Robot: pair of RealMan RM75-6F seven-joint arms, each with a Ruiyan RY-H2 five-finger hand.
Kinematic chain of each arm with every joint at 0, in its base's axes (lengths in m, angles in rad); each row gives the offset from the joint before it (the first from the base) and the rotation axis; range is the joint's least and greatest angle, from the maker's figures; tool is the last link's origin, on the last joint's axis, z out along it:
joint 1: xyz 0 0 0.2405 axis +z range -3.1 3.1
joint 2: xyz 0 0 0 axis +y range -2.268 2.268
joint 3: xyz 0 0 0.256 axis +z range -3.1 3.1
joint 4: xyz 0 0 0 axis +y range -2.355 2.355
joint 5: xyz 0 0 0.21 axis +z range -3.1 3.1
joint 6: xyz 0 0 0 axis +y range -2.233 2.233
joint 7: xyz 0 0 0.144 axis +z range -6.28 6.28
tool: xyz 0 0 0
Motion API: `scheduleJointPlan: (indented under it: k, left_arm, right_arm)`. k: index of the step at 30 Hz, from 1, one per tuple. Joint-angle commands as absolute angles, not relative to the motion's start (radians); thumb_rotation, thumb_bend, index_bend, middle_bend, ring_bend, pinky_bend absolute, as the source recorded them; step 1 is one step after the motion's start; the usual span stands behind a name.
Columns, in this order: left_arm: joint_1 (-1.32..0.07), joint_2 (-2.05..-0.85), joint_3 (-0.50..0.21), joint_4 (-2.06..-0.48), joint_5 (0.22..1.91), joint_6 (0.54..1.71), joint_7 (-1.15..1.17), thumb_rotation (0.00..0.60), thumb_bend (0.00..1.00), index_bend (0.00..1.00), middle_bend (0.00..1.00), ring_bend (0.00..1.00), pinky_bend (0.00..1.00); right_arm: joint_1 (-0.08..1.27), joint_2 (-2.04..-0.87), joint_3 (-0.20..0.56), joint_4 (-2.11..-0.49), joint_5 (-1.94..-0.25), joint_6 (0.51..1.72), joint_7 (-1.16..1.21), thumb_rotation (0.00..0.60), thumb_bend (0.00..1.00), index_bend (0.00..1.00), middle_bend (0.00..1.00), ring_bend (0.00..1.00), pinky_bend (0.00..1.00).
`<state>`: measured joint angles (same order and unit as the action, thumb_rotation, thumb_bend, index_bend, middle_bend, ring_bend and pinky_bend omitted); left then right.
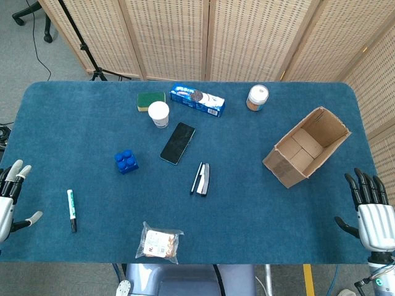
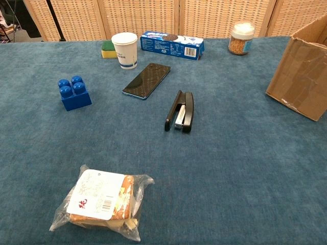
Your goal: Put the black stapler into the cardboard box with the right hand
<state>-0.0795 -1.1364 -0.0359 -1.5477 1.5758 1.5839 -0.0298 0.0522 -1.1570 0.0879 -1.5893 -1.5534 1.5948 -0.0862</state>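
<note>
The black stapler lies on its side near the middle of the blue table, its arm swung open. The cardboard box stands upright to the right of it, mouth facing up. My right hand hovers at the table's right front edge, fingers spread, holding nothing, well away from the stapler. At the left front edge my left hand is also spread and holds nothing. Neither hand shows in the chest view.
A phone, blue brick, paper cup, sponge, cookie box and jar lie behind the stapler. A marker and a snack bag sit near the front edge.
</note>
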Motion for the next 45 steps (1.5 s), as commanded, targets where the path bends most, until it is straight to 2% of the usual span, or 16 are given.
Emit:
scheduleJointPlan:
  k: [1, 9, 15, 23, 30, 40, 45]
  left_arm:
    - [-0.078, -1.134, -0.035, -1.546, 1.574, 1.582, -0.035, 0.6, 0.0, 0.0, 0.0, 0.0, 0.0]
    - [-0.081, -1.132, -0.044, -1.542, 1.559, 1.574, -0.054, 0.6, 0.0, 0.0, 0.0, 0.0, 0.0]
    - [-0.096, -1.138, -0.056, -1.53, 1.544, 1.55, -0.062, 0.6, 0.0, 0.0, 0.0, 0.0, 0.0]
    - [-0.093, -1.131, -0.064, -1.533, 1.548, 1.568, -0.086, 0.6, 0.0, 0.0, 0.0, 0.0, 0.0]
    - [-0.099, -1.127, -0.067, -1.533, 1.528, 1.544, -0.097, 0.6, 0.0, 0.0, 0.0, 0.0, 0.0]
    - [-0.112, -1.125, -0.074, -1.526, 1.499, 1.505, -0.108, 0.6, 0.0, 0.0, 0.0, 0.0, 0.0]
    - [-0.121, -1.125, -0.078, -1.522, 1.483, 1.482, -0.112, 0.6, 0.0, 0.0, 0.0, 0.0, 0.0]
  right_arm:
    - [0.052, -1.158, 0.087, -1.589, -1.553, 1.593, -0.085, 0.6, 0.0, 0.0, 0.0, 0.0, 0.0]
    - [0.055, -1.143, 0.085, -1.609, -1.574, 1.598, -0.041, 0.6, 0.0, 0.0, 0.0, 0.0, 0.0]
    - [0.115, -1.079, 0.109, -1.649, -1.677, 1.597, 0.007, 0.6, 0.0, 0.0, 0.0, 0.0, 0.0]
    - [0.37, -1.04, 0.146, -1.623, -1.835, 1.365, 0.099, 0.6, 0.0, 0.0, 0.0, 0.0, 0.0]
    - [0.546, -1.103, 0.161, -1.584, -1.898, 1.195, 0.051, 0.6, 0.0, 0.06, 0.0, 0.0, 0.0]
    - [0.715, -1.251, 0.171, -1.504, -1.83, 0.962, -0.046, 0.6, 0.0, 0.1, 0.0, 0.0, 0.0]
    - [0.792, -1.349, 0.169, -1.401, -1.784, 0.845, -0.17, 0.6, 0.0, 0.12, 0.0, 0.0, 0.0]
